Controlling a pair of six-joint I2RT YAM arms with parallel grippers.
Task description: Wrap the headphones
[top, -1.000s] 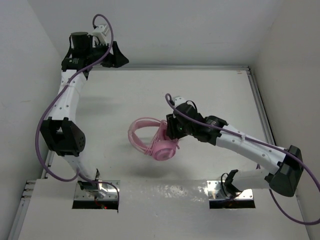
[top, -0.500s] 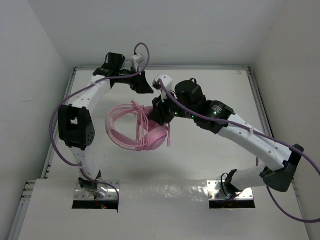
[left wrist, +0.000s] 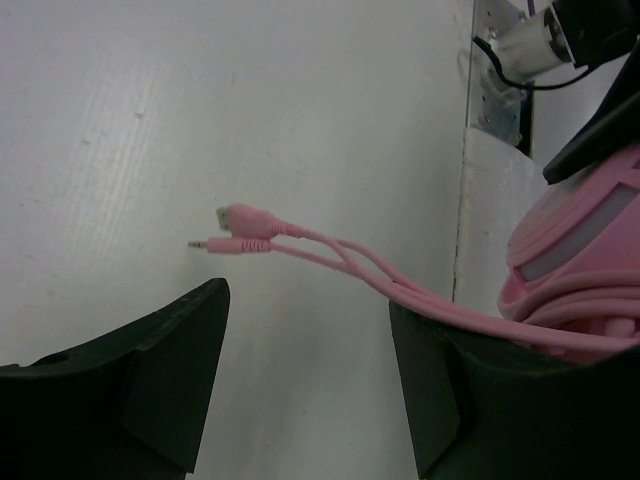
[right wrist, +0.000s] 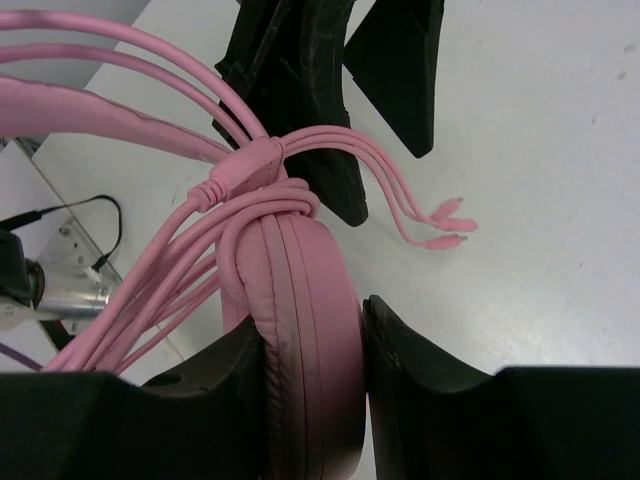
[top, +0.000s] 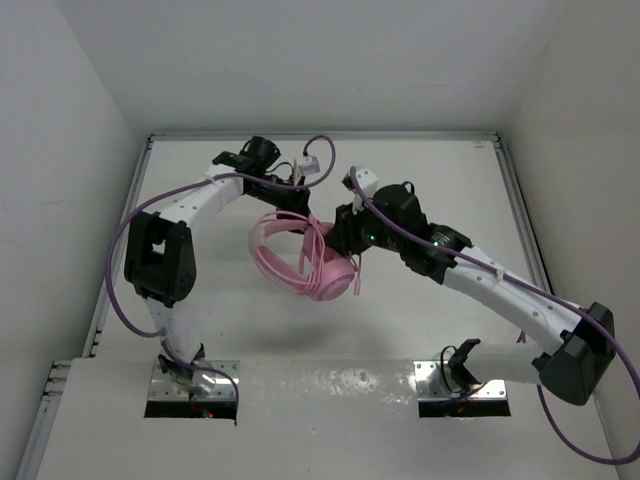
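The pink headphones (top: 318, 272) hang above the middle of the table. My right gripper (top: 340, 245) is shut on one padded earcup (right wrist: 305, 330), which sits squeezed between its jaws. The thin pink cord (right wrist: 250, 200) is looped several times around the top of the earcup, and its two plug ends (right wrist: 445, 225) stick out free. My left gripper (top: 300, 203) is open, just behind the headphones. In the left wrist view the cord (left wrist: 400, 285) runs across the top of the right finger without being clamped. Its plugs (left wrist: 230, 230) hang over the table, and an earcup (left wrist: 590, 230) is at the right.
White walls close in the table at the back and on both sides. Metal rails run along the left edge (top: 118, 260) and the right edge (top: 520, 200). Purple arm cables (top: 320, 150) loop near the left wrist. Both arms crowd the table's middle.
My left arm swung from the far left corner in to the headphones. My right gripper carried the headphones up and back, then slightly right. The cord ends now hang by the left gripper.
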